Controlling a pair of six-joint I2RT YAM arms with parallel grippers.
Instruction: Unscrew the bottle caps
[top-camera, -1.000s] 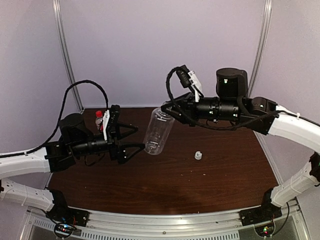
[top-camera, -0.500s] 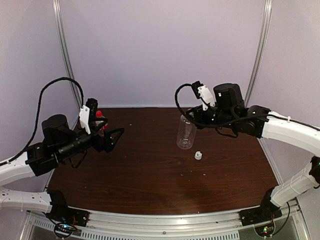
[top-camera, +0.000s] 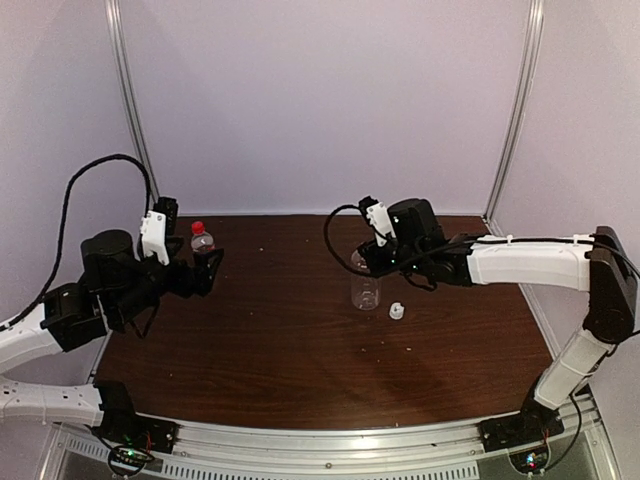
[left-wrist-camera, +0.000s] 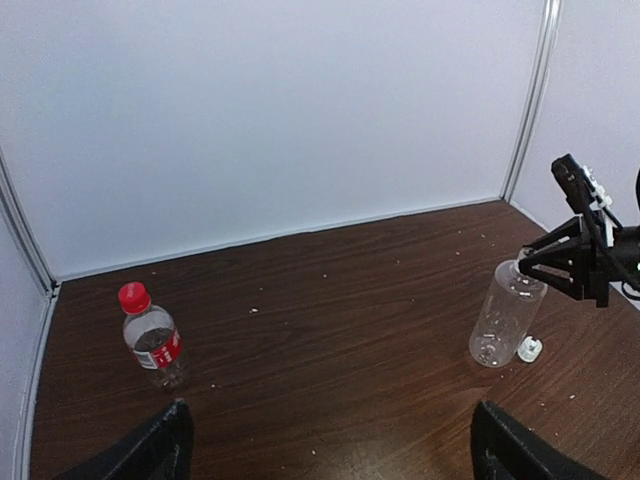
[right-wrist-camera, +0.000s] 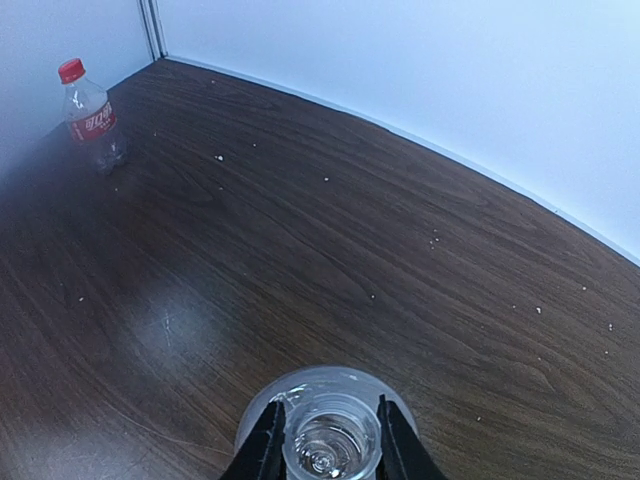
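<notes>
The taller clear bottle (top-camera: 365, 292) has no cap and stands nearly upright on the table. My right gripper (top-camera: 366, 263) is shut on its open neck (right-wrist-camera: 330, 440), with one finger (right-wrist-camera: 264, 446) on each side. The white cap (top-camera: 397, 311) lies loose on the table just right of that bottle (left-wrist-camera: 505, 315). The small bottle with the red label (top-camera: 202, 241) stands at the back left and its red cap (left-wrist-camera: 133, 297) is on. My left gripper (top-camera: 207, 271) hovers open just in front of it, nothing between its fingertips (left-wrist-camera: 165, 450).
The brown table (top-camera: 300, 350) is enclosed by pale walls at the back and sides. Small white crumbs dot the wood. The small bottle (right-wrist-camera: 92, 115) is close to the back left corner post.
My right arm has carried the tall bottle from tilted in the air at centre-left to upright beside the white cap. My left arm has drawn back to the left, still open.
</notes>
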